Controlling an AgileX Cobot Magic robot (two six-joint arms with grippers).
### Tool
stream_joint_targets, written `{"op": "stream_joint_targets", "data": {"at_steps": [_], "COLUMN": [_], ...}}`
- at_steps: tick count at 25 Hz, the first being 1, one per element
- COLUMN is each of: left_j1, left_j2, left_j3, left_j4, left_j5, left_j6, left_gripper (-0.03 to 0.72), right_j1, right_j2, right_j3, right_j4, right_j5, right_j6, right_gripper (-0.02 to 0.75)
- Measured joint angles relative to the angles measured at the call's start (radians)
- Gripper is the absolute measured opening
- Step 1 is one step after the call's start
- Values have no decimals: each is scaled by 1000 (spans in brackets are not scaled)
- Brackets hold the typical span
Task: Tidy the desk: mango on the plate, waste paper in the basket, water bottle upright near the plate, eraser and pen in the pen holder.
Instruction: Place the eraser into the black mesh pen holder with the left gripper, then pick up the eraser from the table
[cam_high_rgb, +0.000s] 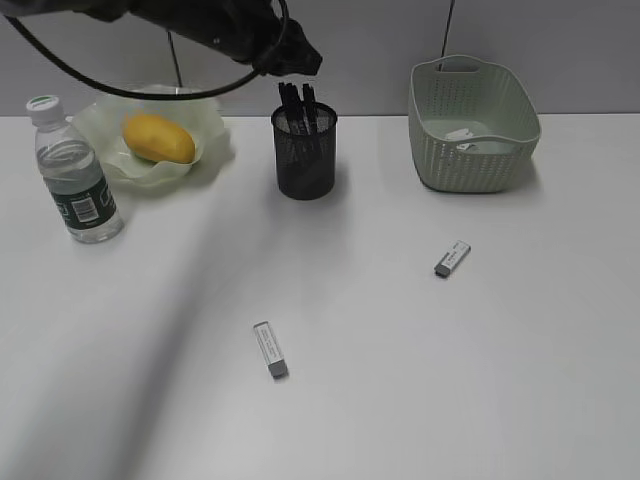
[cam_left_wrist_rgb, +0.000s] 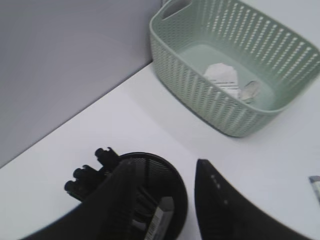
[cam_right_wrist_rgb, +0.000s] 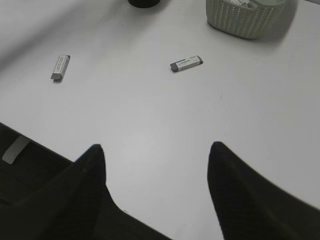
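My left gripper (cam_high_rgb: 295, 55) hangs open and empty just above the black mesh pen holder (cam_high_rgb: 305, 150), which holds several black pens (cam_high_rgb: 297, 100). In the left wrist view the open jaws (cam_left_wrist_rgb: 162, 170) frame the pen holder (cam_left_wrist_rgb: 172, 175), and an eraser (cam_left_wrist_rgb: 160, 220) lies inside it. Two more erasers lie on the desk, one (cam_high_rgb: 270, 350) at front centre and one (cam_high_rgb: 452, 258) to the right. The mango (cam_high_rgb: 158, 137) lies on the plate (cam_high_rgb: 215, 135). The water bottle (cam_high_rgb: 75, 175) stands upright beside the plate. The waste paper (cam_high_rgb: 462, 135) lies in the basket (cam_high_rgb: 470, 165). My right gripper (cam_right_wrist_rgb: 156, 147) is open and empty over bare desk.
The right wrist view shows both loose erasers, one (cam_right_wrist_rgb: 60, 67) at left and one (cam_right_wrist_rgb: 186, 63) at centre, with the basket (cam_right_wrist_rgb: 245, 17) beyond them. The desk's near edge (cam_right_wrist_rgb: 30, 137) runs under the right gripper. A grey wall stands behind the desk.
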Motion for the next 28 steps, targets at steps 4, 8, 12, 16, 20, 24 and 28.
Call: {"op": "stream_joint_targets", "data": {"at_steps": [4,8,12,16,20,24,28], "left_j1": [0,0,0,4,20,30,64], "left_j2": [-76,-137,-175,-219,-298,-406,-529], "left_j3": [0,0,0,0,41,180,391], "left_j4": [71,273,475,646,703,712,714], "left_j5": [169,384,576,623,623,623,624], "left_j6": [-74,-249,-430,-635,-738,-750,-752], "left_gripper": [307,309,309,309,309,309,309], "right_j1": [0,0,0,0,0,0,0], "right_j2": [0,0,0,0,0,0,0], "right_j3": [0,0,0,0,0,0,0], "right_j4": [0,0,0,-1,-2,-4,-4], "right_j5": [0,-1,-1,-2,-3,-3,-4], "right_j6": [1,2,2,3,3,3,3], "right_gripper": [510,510,510,510,510,510,510]}}
